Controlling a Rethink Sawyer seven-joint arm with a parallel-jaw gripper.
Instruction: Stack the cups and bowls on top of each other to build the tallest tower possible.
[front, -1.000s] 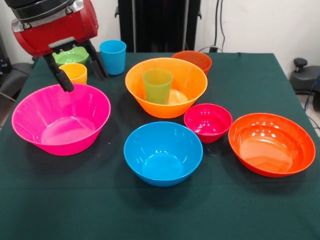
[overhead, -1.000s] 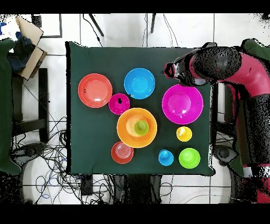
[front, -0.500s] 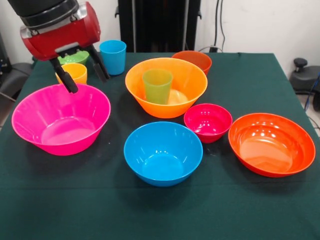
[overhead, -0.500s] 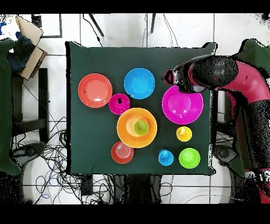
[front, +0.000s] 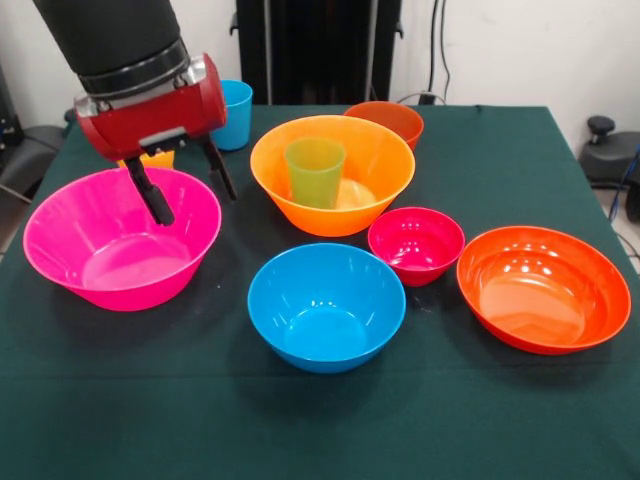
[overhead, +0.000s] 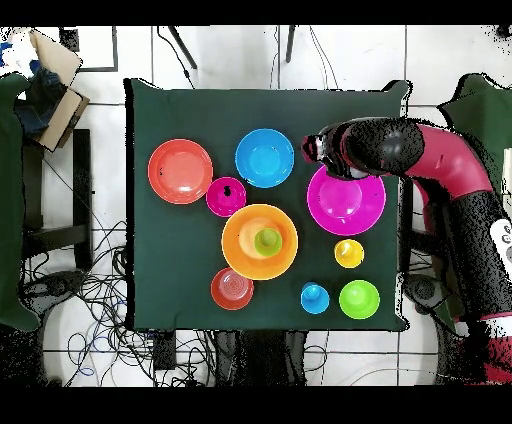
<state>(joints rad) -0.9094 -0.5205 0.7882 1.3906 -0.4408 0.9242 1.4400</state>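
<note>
Hiding most of yellow-orange cup (front: 152, 158), arm; gripper (front: 187, 189) spread, straddling big pink bowl (front: 120, 238) rim.

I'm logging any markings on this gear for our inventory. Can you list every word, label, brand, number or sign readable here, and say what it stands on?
None can be read in either view.
The bowls and cups, such as the big pink bowl and the green cup, show plain glossy plastic.
The hand and its red housing carry no legible marking.
The cardboard box beside the table shows no readable print.
</note>
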